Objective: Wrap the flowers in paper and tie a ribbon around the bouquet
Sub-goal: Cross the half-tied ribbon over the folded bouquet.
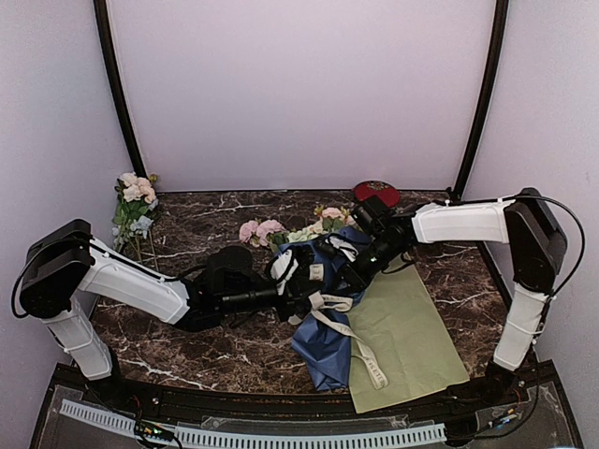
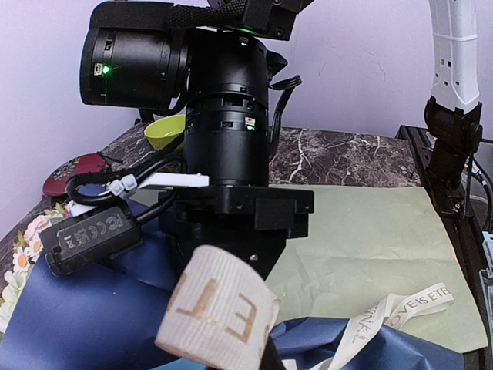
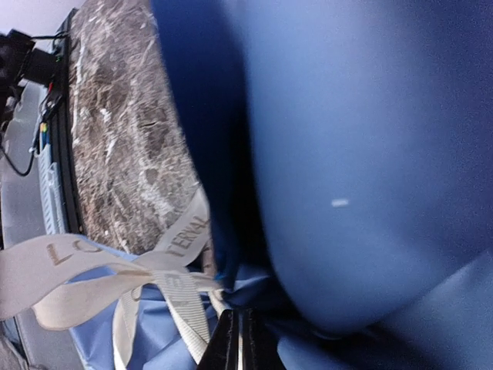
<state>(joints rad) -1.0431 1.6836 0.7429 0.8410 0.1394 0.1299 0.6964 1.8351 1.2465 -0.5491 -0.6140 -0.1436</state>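
Creased navy paper (image 1: pixel 320 348) forms a loose cone around the flowers (image 1: pixel 264 229) on the veined marble desk (image 1: pixel 206 348); left pincer (image 1: pixel 290 281) and right pincer (image 3: pixel 237 347) each clamp the flat satin ribbon (image 1: pixel 360 351).

Dark brown marble table (image 1: pixel 215 355) with white veining. Paper (image 1: pixel 323 355) in two blues: deep navy on one face, lighter blue on the other. Cream ribbon (image 1: pixel 363 351) printed with golden-brown capital letters. Plain pale yellow-green sheet (image 1: pixel 412 337). Flowers (image 1: pixel 267 229) pink and cream with green leaves. A second bunch (image 1: pixel 136 198) in pink, cream and pale blue. Dark red disc (image 1: pixel 376 194) with small coloured motifs. Lime-green bowl (image 2: pixel 166 132). Arms (image 1: pixel 140 285) white and black. Walls (image 1: pixel 299 84) pale lilac.
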